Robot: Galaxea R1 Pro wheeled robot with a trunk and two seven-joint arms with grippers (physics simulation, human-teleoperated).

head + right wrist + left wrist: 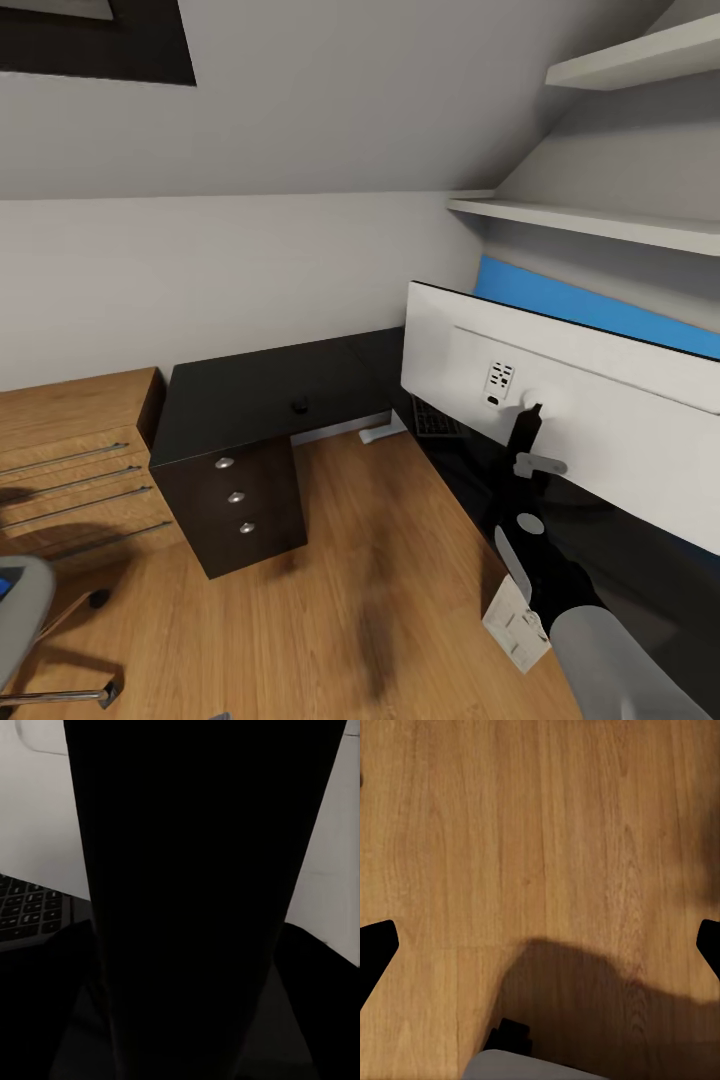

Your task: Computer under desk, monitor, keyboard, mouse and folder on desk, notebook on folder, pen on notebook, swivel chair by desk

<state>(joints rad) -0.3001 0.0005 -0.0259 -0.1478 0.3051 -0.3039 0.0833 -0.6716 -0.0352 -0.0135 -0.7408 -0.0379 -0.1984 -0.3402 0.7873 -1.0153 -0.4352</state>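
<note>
One monitor (600, 420) is seen at the right of the head view, its white back turned to the camera, its slim black stand (202, 885) at the right end effector. One keyboard (437, 420), dark-keyed, lies behind it at centre right. Three silver knobs (235, 496) are counted on the drawer unit. One grey swivel chair (20, 610) is cut off at lower left. The right arm is raised to the stand; whether its end effector is spread cannot be told. The left end effector (540, 945) is spread wide over the wooden floor (540, 832).

keyboard (438, 420) mostly hidden behind monitor (560, 420), swivel chair (30, 620) cut off
</note>
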